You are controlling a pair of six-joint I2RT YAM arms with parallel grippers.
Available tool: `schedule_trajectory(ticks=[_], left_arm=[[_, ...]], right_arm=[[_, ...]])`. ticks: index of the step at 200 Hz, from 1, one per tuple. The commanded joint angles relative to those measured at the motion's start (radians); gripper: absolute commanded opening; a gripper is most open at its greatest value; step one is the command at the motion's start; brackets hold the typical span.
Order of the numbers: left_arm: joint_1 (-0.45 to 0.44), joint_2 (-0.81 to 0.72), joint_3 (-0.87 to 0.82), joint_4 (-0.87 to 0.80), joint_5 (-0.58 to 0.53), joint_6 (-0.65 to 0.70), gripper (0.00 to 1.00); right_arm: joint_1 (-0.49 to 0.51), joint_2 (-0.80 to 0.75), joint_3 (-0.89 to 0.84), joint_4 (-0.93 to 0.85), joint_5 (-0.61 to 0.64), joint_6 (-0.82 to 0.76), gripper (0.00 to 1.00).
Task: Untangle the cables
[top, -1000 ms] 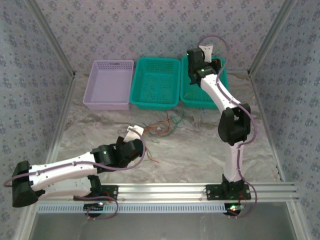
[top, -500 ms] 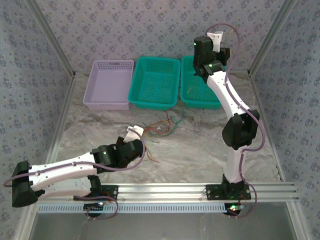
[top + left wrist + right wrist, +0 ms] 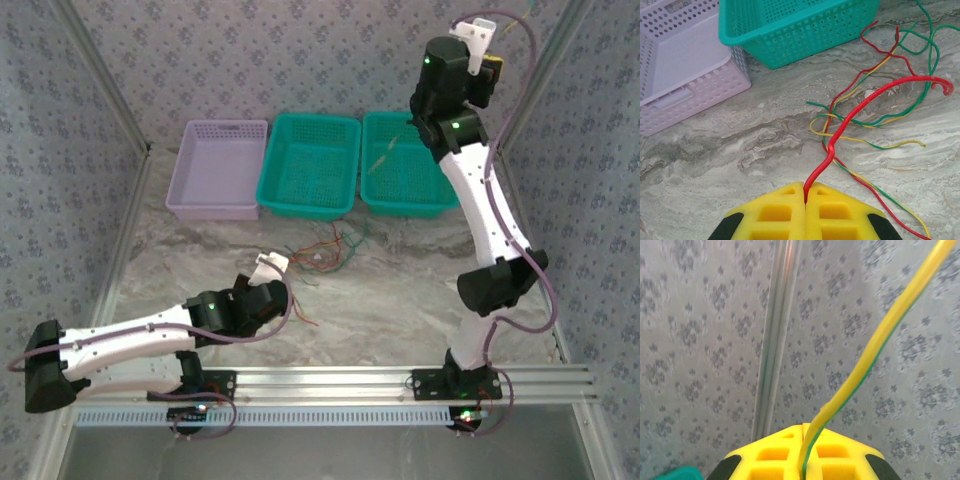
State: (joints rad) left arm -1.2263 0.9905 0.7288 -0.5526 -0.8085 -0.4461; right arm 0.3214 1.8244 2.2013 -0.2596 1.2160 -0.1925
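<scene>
Left gripper (image 3: 805, 192) clamped tight on a thin red wire (image 3: 865, 102). Tangle of thin red, green and yellow wires (image 3: 322, 253) just ahead of it. Right gripper (image 3: 802, 432) pinched shut on a yellow-green wire (image 3: 880, 337) running out past its fingertips.

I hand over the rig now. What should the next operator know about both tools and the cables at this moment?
Left tool: shut on a red cable, low over the table.
Right tool: shut on a yellow-green cable, high up near the back wall.
Other cables: tangled on the table before the middle teal basket.
Done: two cables gripped; the red cable lies across the pile.
Left: probably draw the red cable out, then separate the others.
</scene>
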Motion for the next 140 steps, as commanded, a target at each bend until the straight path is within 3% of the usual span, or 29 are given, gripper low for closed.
schedule_trajectory(ticks=[1,24,140], left_arm=[[-0.008,0.006,0.040,-0.018,-0.024,-0.006,0.00],[-0.013,0.004,0.038,-0.020,-0.023,-0.017,0.00],[-0.019,0.040,0.029,0.008,-0.034,-0.003,0.00]], right_arm=[[-0.012,0.021,-0.053,0.037,-0.005,-0.029,0.00],[-0.021,0.056,-0.147,0.108,0.011,-0.062,0.00],[-0.034,0.309,-0.189,0.045,-0.046,-0.046,0.00]])
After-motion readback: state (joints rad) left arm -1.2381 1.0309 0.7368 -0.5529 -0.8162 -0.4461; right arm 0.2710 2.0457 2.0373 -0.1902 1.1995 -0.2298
